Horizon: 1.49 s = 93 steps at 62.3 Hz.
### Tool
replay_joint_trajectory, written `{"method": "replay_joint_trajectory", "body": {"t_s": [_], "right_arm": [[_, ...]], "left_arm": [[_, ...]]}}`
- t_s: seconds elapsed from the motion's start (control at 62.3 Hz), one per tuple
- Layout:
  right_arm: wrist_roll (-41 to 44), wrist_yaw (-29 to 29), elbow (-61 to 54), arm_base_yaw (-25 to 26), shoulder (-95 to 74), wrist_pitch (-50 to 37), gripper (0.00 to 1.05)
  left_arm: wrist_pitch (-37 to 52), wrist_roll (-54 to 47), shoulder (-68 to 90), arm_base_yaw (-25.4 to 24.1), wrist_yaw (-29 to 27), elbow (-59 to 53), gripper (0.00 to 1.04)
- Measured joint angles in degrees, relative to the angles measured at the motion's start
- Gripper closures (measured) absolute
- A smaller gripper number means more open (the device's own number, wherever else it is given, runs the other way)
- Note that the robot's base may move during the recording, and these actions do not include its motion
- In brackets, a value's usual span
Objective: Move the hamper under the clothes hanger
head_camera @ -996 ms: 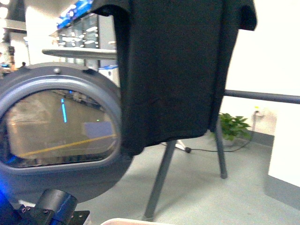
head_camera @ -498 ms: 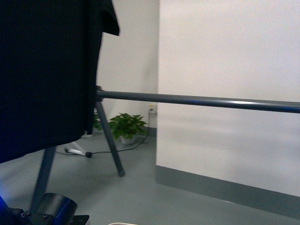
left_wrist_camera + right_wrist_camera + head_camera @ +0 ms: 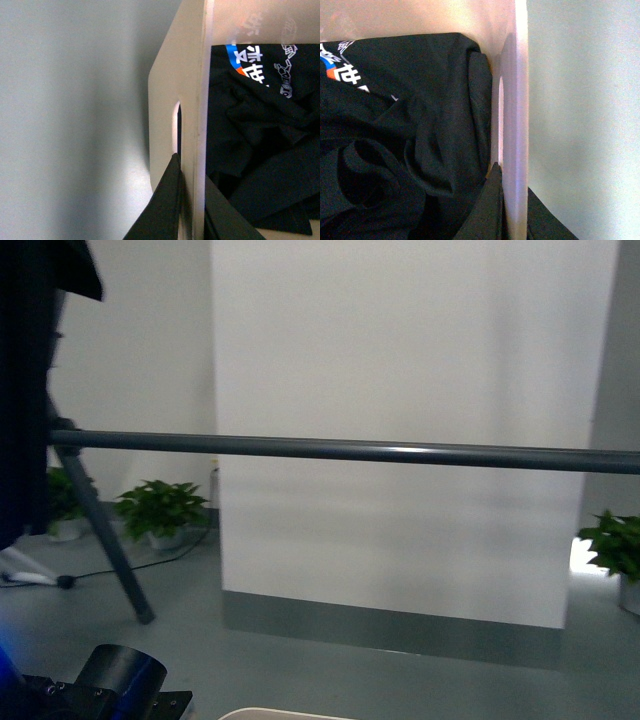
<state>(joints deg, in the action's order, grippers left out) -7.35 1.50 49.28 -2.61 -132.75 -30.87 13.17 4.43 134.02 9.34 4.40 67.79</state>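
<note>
At 6 o'clock in the front view, only a pale sliver of the hamper (image 3: 285, 715) shows at the frame's edge, close under the camera. It sits well short of the bar, not beneath it. Beyond it the clothes hanger (image 3: 380, 452) runs one long dark grey bar level from 9 to 3 o'clock, with a slanted leg reaching the grey floor (image 3: 330, 670) at 8 o'clock. A black T-shirt (image 3: 22, 390) hangs at the 9 o'clock edge. Potted plants (image 3: 160, 512) stand by the white wall behind.

On the wrist views, the left gripper (image 3: 190, 166) has its fingers (image 3: 160, 212) closed on the hamper's wall just beside the slot handle, one outside, one inside. The right gripper (image 3: 512, 179) pinches a slotted wall likewise, fingers (image 3: 485, 215) on either side of it. Dark clothes (image 3: 410, 140) with white print lie inside the hamper.
</note>
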Motion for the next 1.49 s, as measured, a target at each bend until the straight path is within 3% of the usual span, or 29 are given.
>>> {"method": "replay_joint_trajectory", "body": {"t_s": [1.494], "right_arm": [[0.02, 0.20, 0.02, -0.94, 0.00, 0.00, 1.02]], "left_arm": [[-0.02, 0.00, 0.00, -0.92, -0.76, -0.04, 1.01]]}}
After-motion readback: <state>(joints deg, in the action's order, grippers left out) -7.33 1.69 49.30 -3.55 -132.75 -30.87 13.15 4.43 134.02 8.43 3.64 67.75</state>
